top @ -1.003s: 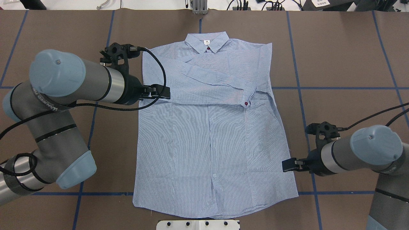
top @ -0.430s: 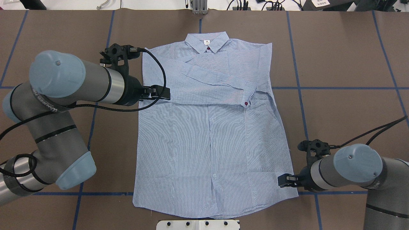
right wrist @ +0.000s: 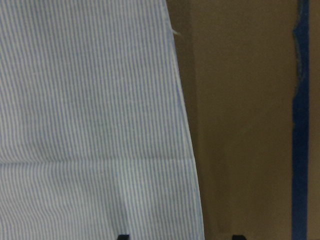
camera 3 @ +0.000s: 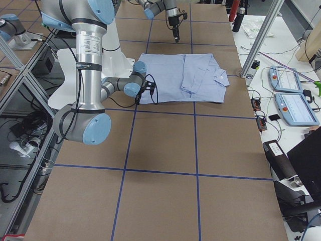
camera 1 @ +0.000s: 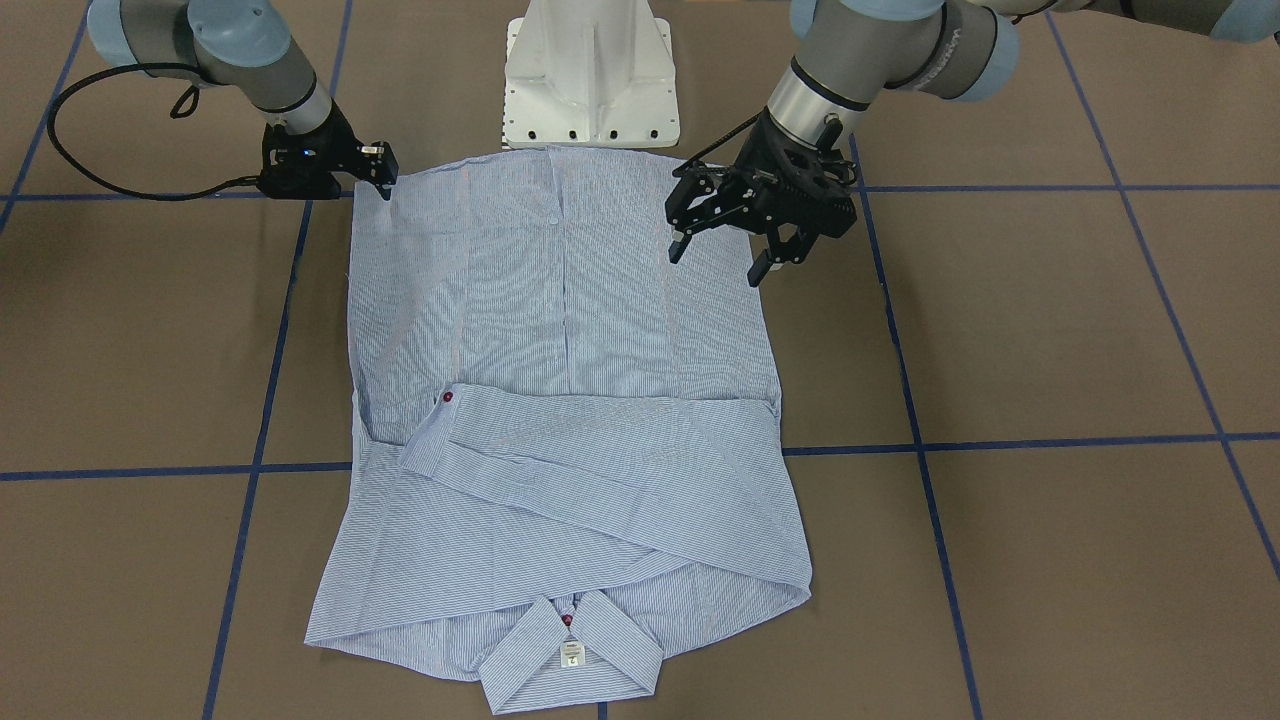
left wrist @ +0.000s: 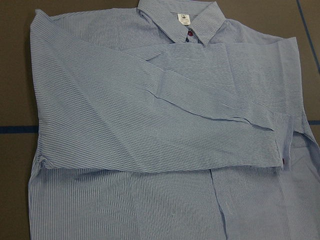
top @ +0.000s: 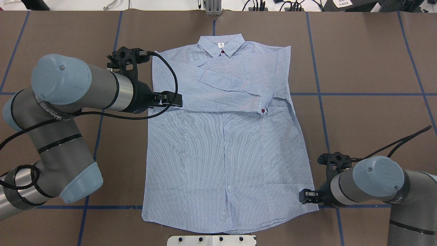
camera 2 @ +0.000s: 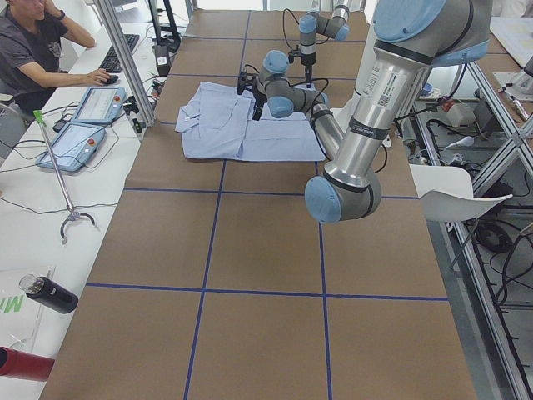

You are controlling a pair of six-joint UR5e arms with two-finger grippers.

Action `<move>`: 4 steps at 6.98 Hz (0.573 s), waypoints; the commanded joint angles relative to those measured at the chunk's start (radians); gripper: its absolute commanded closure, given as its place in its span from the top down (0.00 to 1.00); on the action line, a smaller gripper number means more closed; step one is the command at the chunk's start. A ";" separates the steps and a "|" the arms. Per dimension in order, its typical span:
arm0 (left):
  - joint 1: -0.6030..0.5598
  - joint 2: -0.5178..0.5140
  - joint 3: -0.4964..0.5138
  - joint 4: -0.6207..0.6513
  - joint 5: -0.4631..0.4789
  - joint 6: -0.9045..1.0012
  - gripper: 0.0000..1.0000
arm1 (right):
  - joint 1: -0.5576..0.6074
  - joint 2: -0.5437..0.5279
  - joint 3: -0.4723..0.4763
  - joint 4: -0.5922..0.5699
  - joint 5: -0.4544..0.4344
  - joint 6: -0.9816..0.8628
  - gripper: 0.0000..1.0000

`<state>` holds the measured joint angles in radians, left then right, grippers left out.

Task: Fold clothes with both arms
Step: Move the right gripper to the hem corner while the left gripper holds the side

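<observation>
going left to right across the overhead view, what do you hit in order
left arm → left gripper at the shirt's left edge → shirt → right gripper at the hem corner → right arm

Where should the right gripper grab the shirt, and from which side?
Grip the shirt at the near hem corner on the robot's right, coming in low from the table beside it. The cloth lies flat, so only the free side edge offers a lip. The right gripper is there, open, straddling that edge.
</observation>
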<state>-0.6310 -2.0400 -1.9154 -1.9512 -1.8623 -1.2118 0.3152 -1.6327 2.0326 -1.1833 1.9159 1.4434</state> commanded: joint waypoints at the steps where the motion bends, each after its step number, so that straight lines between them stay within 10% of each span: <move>1: 0.000 0.000 0.001 0.000 0.000 0.000 0.99 | -0.002 0.002 -0.009 -0.001 0.003 0.000 0.70; 4: -0.001 0.000 0.000 0.000 0.000 0.000 0.99 | -0.005 0.002 -0.009 -0.001 0.014 0.000 0.48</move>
<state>-0.6318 -2.0402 -1.9158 -1.9512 -1.8622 -1.2118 0.3117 -1.6307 2.0236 -1.1842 1.9269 1.4435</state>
